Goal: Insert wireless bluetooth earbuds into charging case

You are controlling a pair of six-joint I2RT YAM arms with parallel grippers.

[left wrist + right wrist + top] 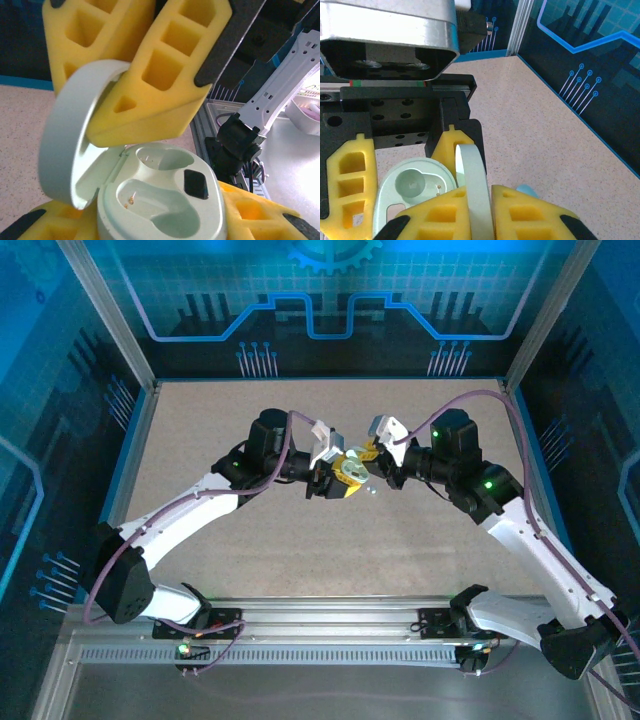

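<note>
While lid [65, 140] stands open, case [210, 210] wells [155, 205] bare.

Two robot arms, left [190, 505] and right [530, 540], carried two grippers, left [340, 480] and right [369, 453], with four yellow fingers [165, 75] in all. There was one charging case [165, 205], with one lid [62, 150] and two wells [162, 159]. Some tiny pale-blue pieces [525, 189] showed.
</note>
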